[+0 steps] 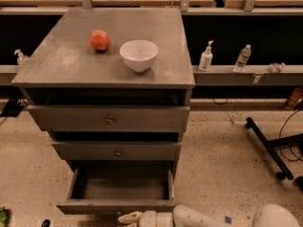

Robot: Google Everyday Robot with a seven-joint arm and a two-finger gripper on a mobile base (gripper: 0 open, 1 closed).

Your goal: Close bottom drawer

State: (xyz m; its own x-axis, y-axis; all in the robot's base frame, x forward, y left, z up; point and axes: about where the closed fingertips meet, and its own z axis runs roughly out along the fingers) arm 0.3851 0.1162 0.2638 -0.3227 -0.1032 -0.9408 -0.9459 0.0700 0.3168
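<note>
The bottom drawer (120, 205) of the grey cabinet (109, 74) stands pulled open. It is a shallow grey box and its inside is empty. Its slim front panel runs along the bottom of the view, and its knob is hidden behind the gripper. My gripper (129, 218) is at the bottom edge, right in front of the panel's middle, at the end of my white arm (208, 217) that comes in from the right. The middle drawer (117, 151) and the top drawer (109, 119) are closed.
A red apple (100, 40) and a white bowl (138, 55) sit on the cabinet top. Bottles (205, 56) stand on a ledge to the right. A black stand leg (267, 148) lies on the speckled floor at the right.
</note>
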